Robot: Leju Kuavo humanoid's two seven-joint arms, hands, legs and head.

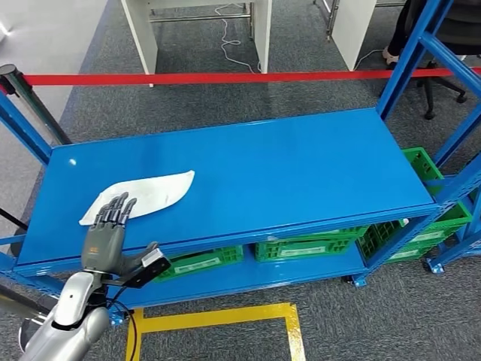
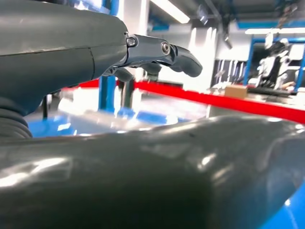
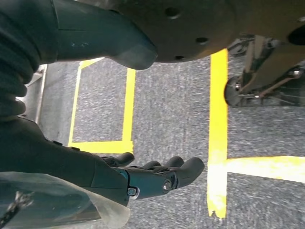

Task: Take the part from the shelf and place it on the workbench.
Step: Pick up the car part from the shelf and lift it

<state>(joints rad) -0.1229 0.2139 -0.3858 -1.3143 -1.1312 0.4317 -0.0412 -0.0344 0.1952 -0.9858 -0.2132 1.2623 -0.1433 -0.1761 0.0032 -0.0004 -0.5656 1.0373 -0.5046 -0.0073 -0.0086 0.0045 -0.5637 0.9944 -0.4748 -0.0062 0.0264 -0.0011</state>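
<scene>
Resting flat on blue shelf (image 1: 272,162), white part (image 1: 144,193) lies near left end. Left hand (image 1: 107,229) over its near edge, fingers (image 1: 116,210) spread, holding nothing. Right hand (image 3: 144,179) hangs over floor, fingers loosely extended, empty.

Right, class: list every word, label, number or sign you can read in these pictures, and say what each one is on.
No text can be read.
White labels on the green crates under the blue shelf: too small and blurred to read.
The white bag beside the left hand: no print visible.
The yellow floor tape and red barrier tape: plain.
</scene>
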